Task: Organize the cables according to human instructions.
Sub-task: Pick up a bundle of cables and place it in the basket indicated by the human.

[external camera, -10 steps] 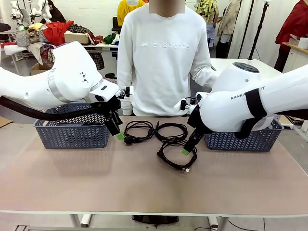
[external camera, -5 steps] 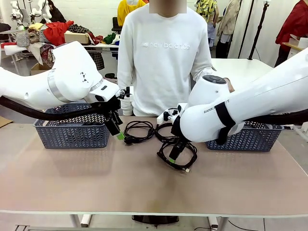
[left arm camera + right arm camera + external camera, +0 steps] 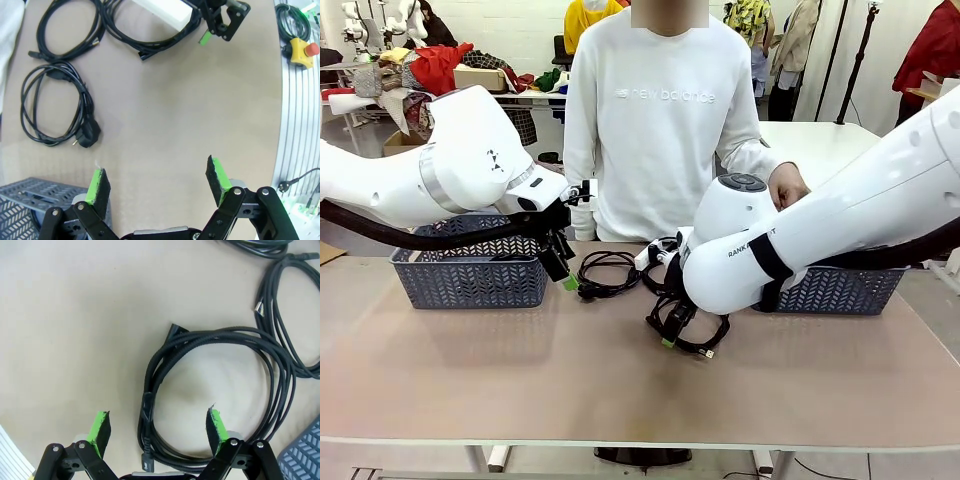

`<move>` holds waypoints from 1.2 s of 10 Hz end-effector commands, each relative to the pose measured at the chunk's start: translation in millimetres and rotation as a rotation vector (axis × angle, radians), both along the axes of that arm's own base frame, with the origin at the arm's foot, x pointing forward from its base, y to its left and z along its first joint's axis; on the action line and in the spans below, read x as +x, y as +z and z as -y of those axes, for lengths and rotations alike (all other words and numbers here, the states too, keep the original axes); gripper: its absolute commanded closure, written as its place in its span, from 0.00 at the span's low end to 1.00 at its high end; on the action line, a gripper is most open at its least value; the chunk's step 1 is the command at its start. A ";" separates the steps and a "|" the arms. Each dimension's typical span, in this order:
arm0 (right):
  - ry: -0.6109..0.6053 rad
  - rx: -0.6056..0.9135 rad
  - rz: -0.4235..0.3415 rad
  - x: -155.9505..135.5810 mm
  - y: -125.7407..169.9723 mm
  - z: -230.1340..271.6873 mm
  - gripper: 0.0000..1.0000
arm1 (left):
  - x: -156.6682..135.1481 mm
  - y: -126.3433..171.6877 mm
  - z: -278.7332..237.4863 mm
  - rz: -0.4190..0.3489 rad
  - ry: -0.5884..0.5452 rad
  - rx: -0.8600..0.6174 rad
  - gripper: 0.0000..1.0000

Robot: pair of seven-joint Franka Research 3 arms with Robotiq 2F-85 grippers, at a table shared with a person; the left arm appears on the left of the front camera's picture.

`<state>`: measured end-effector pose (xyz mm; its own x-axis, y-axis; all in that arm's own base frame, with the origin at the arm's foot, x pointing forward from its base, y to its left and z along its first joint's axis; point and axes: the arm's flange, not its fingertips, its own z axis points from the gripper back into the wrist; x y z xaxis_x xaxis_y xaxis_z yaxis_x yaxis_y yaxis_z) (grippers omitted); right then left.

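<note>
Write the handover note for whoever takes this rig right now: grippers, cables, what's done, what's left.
Left gripper: open and empty, over bare table beside the left basket, near the coil with the mains plug.
Right gripper: open, low over the nearest coil, one side of the coil between its pads, not gripped.
Cables: three coils lie between the baskets, the middle coil among them. What the baskets hold cannot be made out.
Person's hand: raised behind the right arm, above the right basket.
Done: no cable seen sorted.
Left: grip the nearest coil, place it as directed, then the others.
</note>
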<state>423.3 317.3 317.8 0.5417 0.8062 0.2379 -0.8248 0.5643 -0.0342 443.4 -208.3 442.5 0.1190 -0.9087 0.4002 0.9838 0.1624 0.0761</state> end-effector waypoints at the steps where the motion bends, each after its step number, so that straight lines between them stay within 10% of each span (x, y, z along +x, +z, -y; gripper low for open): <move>1: -0.025 -0.015 0.005 7.2 -4.1 -12.3 0.00 | 0.0 0.4 -1.9 0.001 0.003 0.000 0.00; 12: -0.009 -0.054 -0.054 11.6 -11.0 -22.0 0.00 | 0.0 0.4 -1.9 0.001 0.003 0.000 0.00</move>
<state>430.9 331.0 306.0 0.5477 0.8168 0.1812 -0.8301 0.5576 -0.0043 443.4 -208.3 442.5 0.1190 -0.9087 0.4002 0.9838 0.1624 0.0761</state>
